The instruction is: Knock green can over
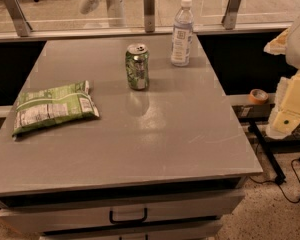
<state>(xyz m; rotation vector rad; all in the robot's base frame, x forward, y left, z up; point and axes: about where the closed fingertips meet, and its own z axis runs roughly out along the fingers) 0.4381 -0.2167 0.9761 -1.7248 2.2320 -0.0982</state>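
Observation:
The green can (137, 67) stands upright on the grey table (140, 134), at the back centre, with its silver top and pull tab showing. My gripper (289, 104), with cream-coloured parts, is at the far right edge of the view. It is off the table's right side, well to the right of the can and not touching it.
A clear water bottle (182, 32) with a white cap stands just right of and behind the can. A flat green-and-white snack bag (54, 107) lies at the table's left. A tape roll (259, 96) and cables lie to the right of the table. A glass railing runs behind it.

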